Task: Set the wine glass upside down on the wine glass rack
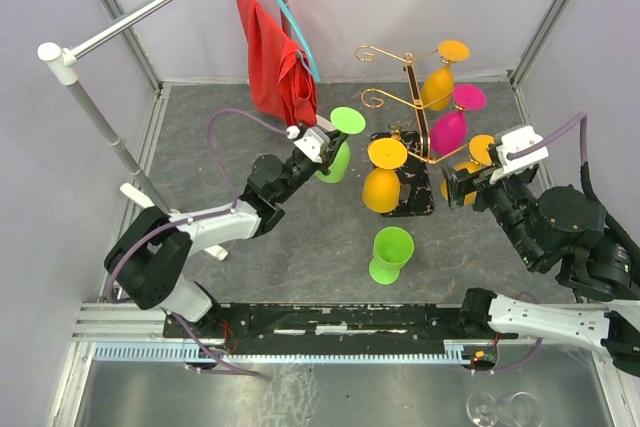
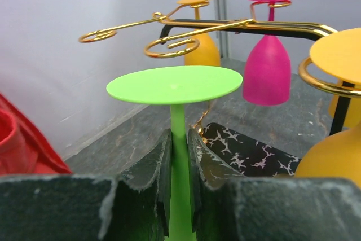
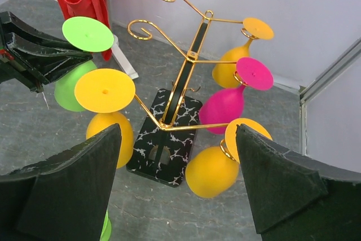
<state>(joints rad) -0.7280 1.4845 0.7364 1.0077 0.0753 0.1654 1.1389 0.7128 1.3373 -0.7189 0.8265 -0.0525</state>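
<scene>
Green wine glass (image 2: 174, 84), foot up, clamped by its stem in my left end effector (image 2: 180, 156); right end effector (image 3: 177, 139) wide open, facing the wine glass rack (image 3: 189, 63).

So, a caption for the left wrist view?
Left end effector holds an upside-down green wine glass near the gold rack.

I read the wine glass rack (image 3: 192, 57) as thin, polished gold metal on a glossy black marbled base (image 3: 183, 134). The green wine glass (image 2: 175, 84) looks like smooth, matt plastic. The red cloth (image 1: 270, 57) looks soft and creased, and the table (image 1: 185, 147) dull, mottled grey.
</scene>
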